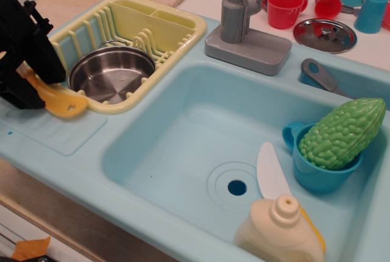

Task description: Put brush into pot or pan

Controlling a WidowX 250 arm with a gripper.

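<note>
The yellow-orange brush (61,102) lies at the far left, its flat handle with a small star hole pointing right, still on the blue counter. My black gripper (27,76) is shut on its bristle end, which is hidden between the fingers. The shiny steel pan (111,74) sits inside the pale yellow dish rack (159,25), just right of the brush handle. The handle tip is next to the rack's front rim.
A blue sink basin (183,146) holds a white plastic knife (272,171), a cream soap bottle (281,230) and a blue cup with a green bitter gourd (342,133). A grey faucet (244,21) stands behind. A steel lid (324,35) and red cups (285,8) lie at the back right.
</note>
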